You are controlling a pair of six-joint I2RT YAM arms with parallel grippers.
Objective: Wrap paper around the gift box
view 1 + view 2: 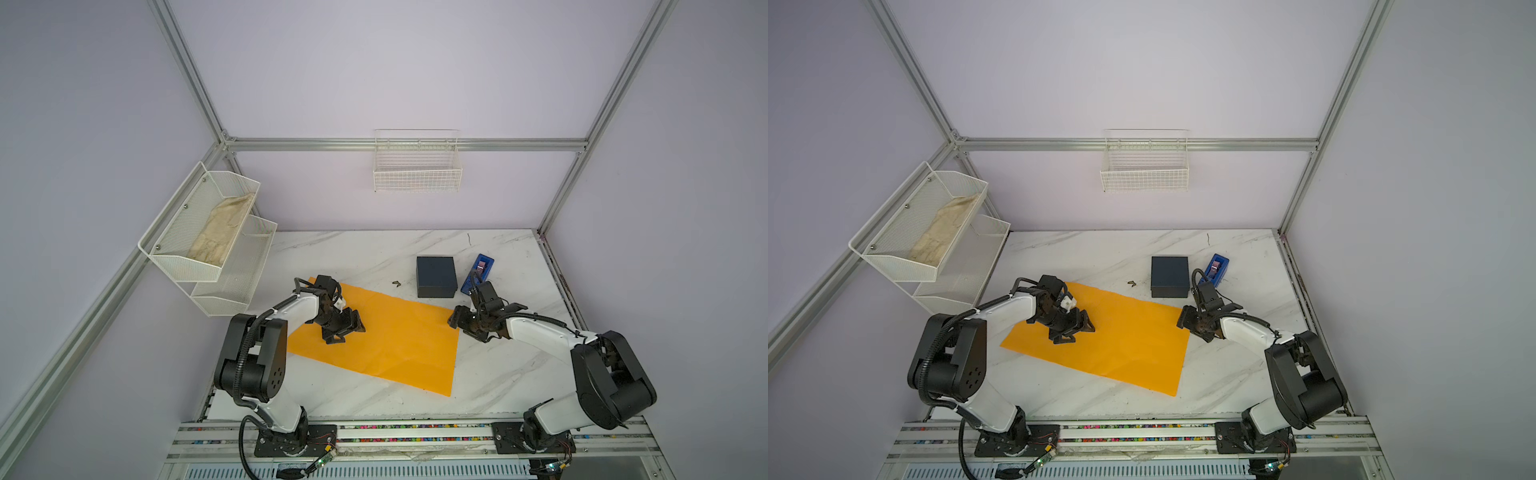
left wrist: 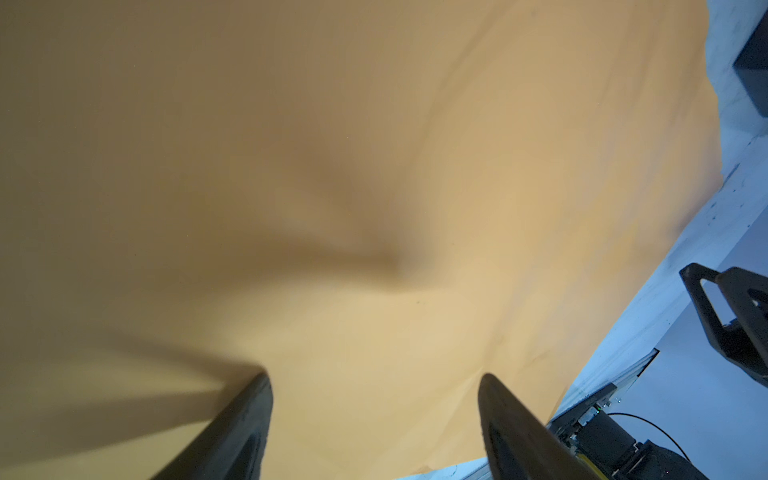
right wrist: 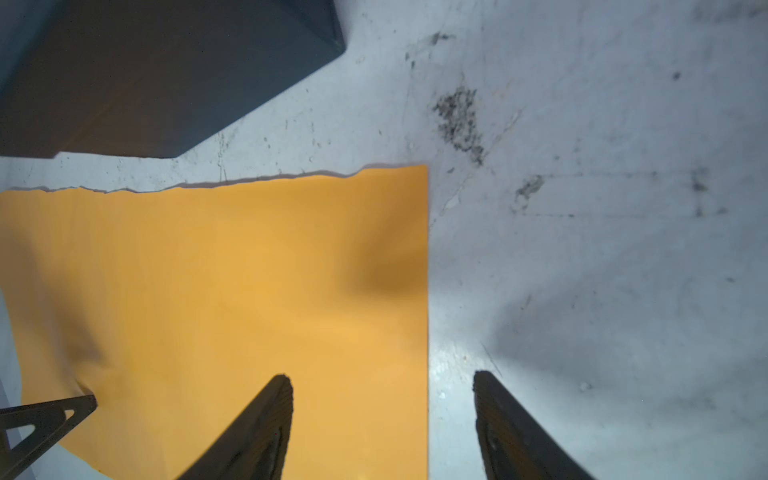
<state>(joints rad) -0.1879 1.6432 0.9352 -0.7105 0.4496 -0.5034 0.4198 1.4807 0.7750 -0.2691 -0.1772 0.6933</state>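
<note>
Two grippers, jaws wide and holding nothing: left gripper [image 2: 374,380] low over the paper [image 1: 395,345], right gripper [image 3: 382,376] straddling its right edge. Beyond, the gift box [image 1: 435,270] sits on the table [image 1: 353,257], just clear of the sheet.

Left arm [image 1: 295,307] and right arm [image 1: 540,332] show white shells over bulky black joint housings [image 1: 266,374], ribbed black cable conduit [image 1: 240,365], black base plates [image 1: 324,432] and the left gripper's [image 2: 376,375] dark tapered fingers [image 2: 245,428].

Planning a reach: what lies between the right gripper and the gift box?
Right wrist view: from the right gripper, a corner of the paper, then bare table before the gift box.
</note>
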